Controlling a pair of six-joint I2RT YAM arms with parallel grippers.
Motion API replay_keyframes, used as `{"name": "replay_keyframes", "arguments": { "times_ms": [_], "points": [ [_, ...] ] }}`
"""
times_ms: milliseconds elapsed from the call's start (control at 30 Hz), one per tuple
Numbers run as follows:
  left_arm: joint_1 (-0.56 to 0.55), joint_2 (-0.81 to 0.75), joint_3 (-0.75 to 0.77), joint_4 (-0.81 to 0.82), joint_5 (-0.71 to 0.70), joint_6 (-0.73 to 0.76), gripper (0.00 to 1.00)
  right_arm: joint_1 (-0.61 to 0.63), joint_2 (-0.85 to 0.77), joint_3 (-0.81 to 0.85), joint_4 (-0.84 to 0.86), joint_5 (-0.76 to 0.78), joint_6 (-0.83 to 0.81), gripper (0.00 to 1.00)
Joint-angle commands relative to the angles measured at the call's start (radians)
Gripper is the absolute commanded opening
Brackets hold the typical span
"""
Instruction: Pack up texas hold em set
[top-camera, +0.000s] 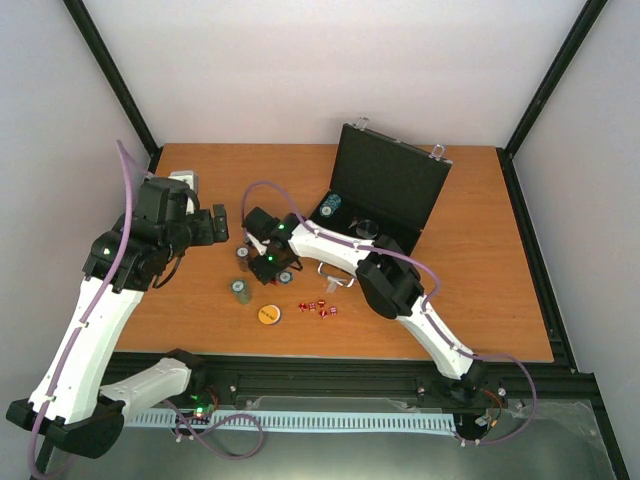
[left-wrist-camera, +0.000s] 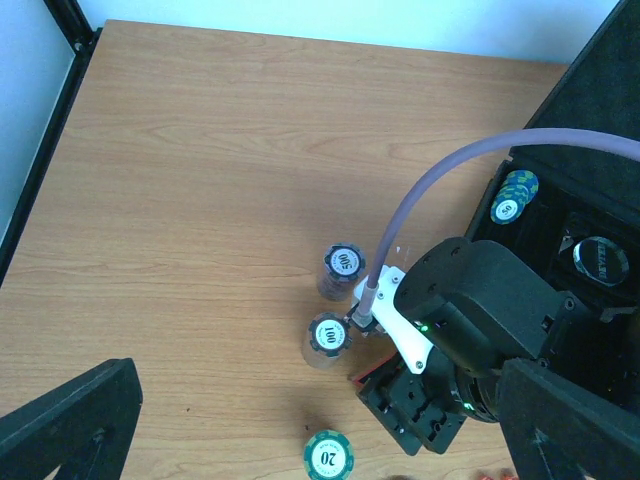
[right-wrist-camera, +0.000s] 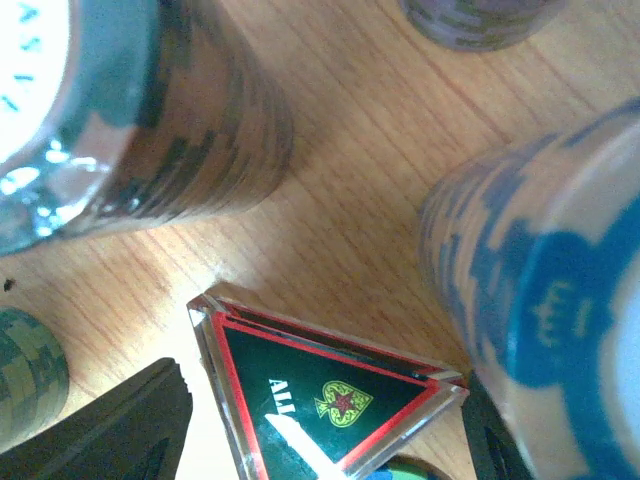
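Currently right gripper (right-wrist-camera: 320, 440) straddles the red-black clear-plastic triangle (right-wrist-camera: 330, 395) mid-worktop, clamp unclear; left gripper (top-camera: 218, 224) agape, empty. Light, rigid, slick: pinch opposite edges low.

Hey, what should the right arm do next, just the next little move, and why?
Probably close the right gripper on the red-black triangle. In the right wrist view it lies flat on the table between the open fingers, apparently not yet pinched, with chip stacks crowding both sides, so squeezing beats shifting sideways.

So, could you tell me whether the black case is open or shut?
Open: the case has its lid raised, and chips lie inside.
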Motion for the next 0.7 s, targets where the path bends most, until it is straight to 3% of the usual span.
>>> {"name": "replay_keyframes", "arguments": {
  "times_ms": [0,400,500,667],
  "points": [
    [0.002,-0.008,0.005,0.005,-0.013,0.015,1.00,0.006,0.040,0.024,-0.040,-0.012,-0.002,0.74],
    [0.002,-0.011,-0.009,0.013,-0.009,0.013,1.00,0.020,-0.013,-0.047,-0.034,-0.006,-0.005,0.54],
    [0.003,-0.008,-0.006,0.014,-0.006,0.013,1.00,0.023,-0.040,-0.064,-0.042,0.012,0.002,0.56],
    [0.002,-0.010,-0.010,0.017,-0.007,0.016,1.00,0.043,-0.117,-0.126,-0.011,0.064,-0.032,0.74]
  ]
}}
